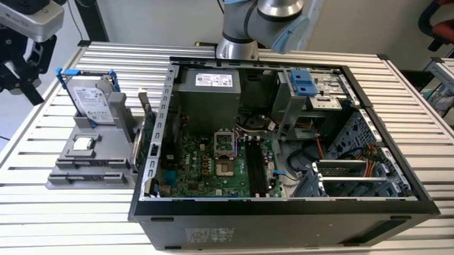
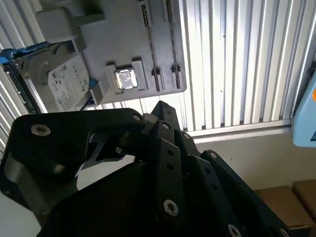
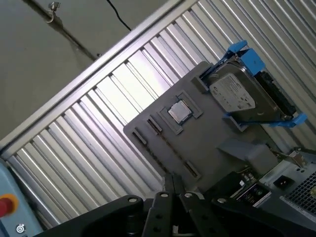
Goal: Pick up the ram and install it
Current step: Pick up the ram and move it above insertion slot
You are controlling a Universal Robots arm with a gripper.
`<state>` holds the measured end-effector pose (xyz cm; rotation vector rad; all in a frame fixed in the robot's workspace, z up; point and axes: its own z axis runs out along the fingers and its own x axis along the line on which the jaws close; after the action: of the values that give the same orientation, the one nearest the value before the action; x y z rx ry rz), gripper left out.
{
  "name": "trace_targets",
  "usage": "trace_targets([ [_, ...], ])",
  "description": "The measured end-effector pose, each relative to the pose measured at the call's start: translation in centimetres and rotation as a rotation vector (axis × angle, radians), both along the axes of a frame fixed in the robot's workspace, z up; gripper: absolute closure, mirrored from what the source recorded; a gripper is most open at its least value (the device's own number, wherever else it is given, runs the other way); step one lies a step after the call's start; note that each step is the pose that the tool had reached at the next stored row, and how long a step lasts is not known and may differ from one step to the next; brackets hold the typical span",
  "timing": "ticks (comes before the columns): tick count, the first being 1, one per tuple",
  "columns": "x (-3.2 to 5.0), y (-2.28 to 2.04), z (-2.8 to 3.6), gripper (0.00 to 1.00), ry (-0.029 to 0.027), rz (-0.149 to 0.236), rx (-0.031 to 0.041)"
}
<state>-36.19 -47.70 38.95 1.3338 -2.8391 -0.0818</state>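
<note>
My gripper (image 1: 23, 79) hangs high over the table's corner at the exterior view's left, above and beside the grey parts holder (image 1: 106, 178). In both wrist views its black fingers (image 3: 164, 197) come together at the tip, and I see nothing between them. The holder (image 3: 207, 128) lies below the gripper (image 3: 169, 178). Its two long narrow slots (image 2: 157, 49) each hold a thin ram stick on edge. The ram is in view. I cannot tell whether a stick stands in the dark memory slots (image 1: 255, 164) on the green motherboard (image 1: 199, 170).
The open computer case (image 1: 284, 207) fills the middle of the slatted table (image 1: 42, 223). On the holder stand a silver hard drive (image 1: 93, 103) with blue rails and a small square processor chip (image 1: 84, 142). A green card (image 1: 144, 141) stands on edge beside the case wall. The arm's base (image 1: 237, 48) rises behind the case.
</note>
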Motion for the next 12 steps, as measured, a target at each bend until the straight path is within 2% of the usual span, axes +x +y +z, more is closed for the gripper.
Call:
trace_targets([
  [9,0.0,-0.01,0.0,1.0,-0.0007,0.149,0.0],
  [12,0.01,0.0,0.01,1.0,-0.0084,0.195,-0.0007],
])
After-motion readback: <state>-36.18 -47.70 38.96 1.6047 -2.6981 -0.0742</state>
